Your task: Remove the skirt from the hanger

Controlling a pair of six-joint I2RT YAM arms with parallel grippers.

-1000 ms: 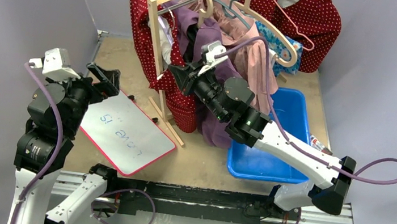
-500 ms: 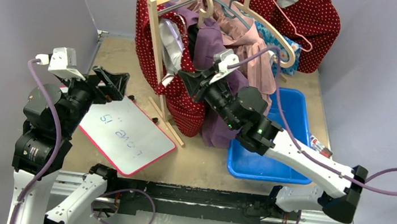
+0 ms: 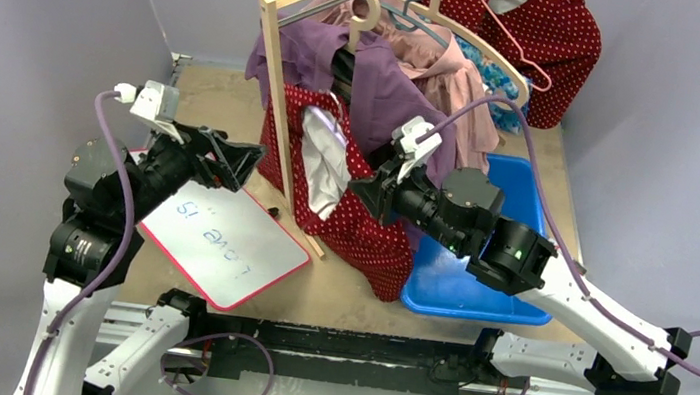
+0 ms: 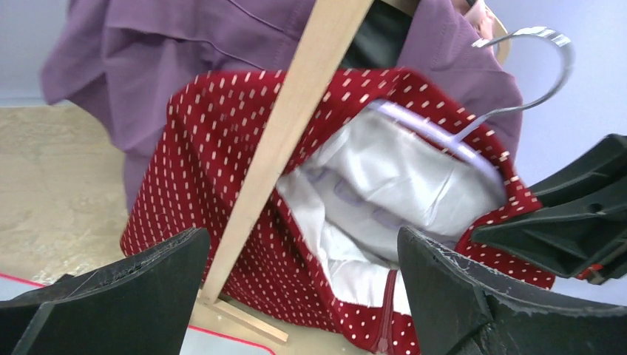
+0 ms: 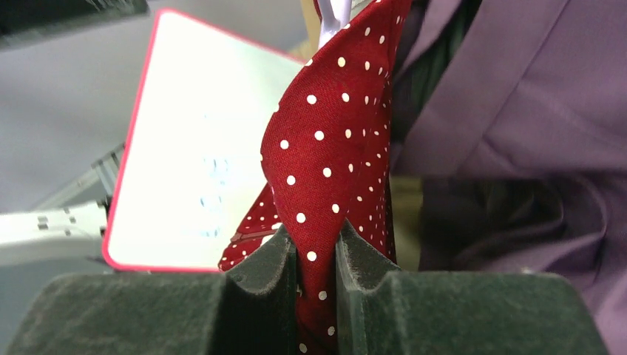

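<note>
The skirt (image 3: 362, 229) is red with white dots and a white lining, and hangs behind the wooden rack's post. My right gripper (image 3: 367, 192) is shut on its right edge; the right wrist view shows a fold of the skirt (image 5: 333, 133) pinched between the right gripper's (image 5: 316, 244) pads. A lavender hanger (image 4: 451, 137) with a metal hook sits in the waistband of the skirt (image 4: 214, 163). My left gripper (image 3: 245, 159) is open just left of the skirt. In the left wrist view the left gripper (image 4: 302, 248) frames the waist opening, nothing between its fingers.
The rack's post (image 4: 296, 126) stands between my left gripper and the skirt. A purple garment (image 3: 380, 80), pink clothes and another red dotted garment (image 3: 549, 20) hang on the wooden rack (image 3: 272, 57). A blue bin (image 3: 518, 188) sits right, a whiteboard (image 3: 221, 232) left.
My right gripper has pulled the skirt from the rack's left end down toward the near right. The open left gripper has swung right, closer to the skirt.
</note>
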